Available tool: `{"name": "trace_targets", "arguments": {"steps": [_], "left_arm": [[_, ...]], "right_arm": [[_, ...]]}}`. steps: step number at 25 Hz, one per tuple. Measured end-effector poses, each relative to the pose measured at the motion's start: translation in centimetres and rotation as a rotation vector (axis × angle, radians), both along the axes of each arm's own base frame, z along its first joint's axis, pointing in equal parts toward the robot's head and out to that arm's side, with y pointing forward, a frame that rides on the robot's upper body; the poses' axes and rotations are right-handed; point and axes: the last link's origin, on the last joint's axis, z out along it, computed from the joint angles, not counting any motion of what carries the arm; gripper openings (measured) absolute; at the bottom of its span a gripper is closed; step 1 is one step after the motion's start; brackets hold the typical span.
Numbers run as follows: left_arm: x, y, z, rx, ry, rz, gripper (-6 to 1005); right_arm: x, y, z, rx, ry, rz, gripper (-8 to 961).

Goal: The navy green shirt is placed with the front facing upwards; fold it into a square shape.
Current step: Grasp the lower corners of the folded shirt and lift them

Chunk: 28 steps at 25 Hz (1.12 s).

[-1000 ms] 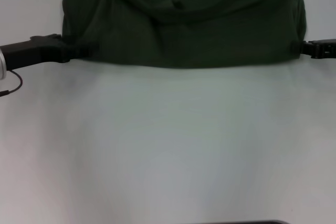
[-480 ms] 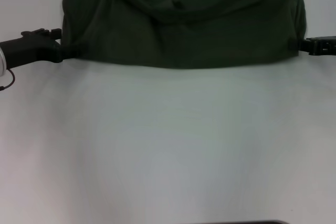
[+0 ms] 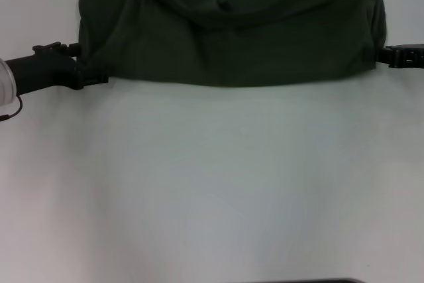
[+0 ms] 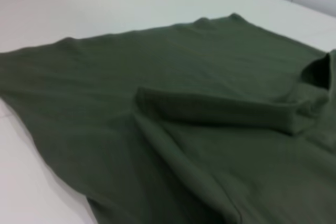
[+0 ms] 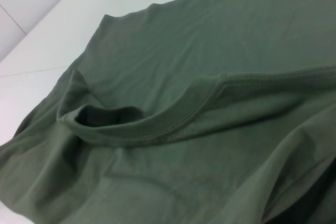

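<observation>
Shirt plain dark olive-green; table white.

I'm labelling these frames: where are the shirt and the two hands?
navy green shirt (image 3: 265, 44): head view, middle of the fabric.
left hand (image 3: 89, 77): head view, at the shirt's left corner.
right hand (image 3: 387, 56): head view, at the shirt's right edge.

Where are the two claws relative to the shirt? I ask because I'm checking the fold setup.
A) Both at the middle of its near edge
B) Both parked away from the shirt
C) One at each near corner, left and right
C: the left claw is at the near left corner of the navy green shirt, the right claw at the right side.
</observation>
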Motion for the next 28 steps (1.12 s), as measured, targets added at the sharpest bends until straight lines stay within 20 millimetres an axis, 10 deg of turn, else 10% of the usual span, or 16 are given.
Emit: {"name": "trace_targets", "arguments": {"steps": [28], "left_arm": [[-0.3, 0.4, -1.3, 0.015, 0.077, 0.008, 640]], "right_arm": [[-0.2, 0.1, -0.2, 0.004, 0.007, 0.008, 46]]}}
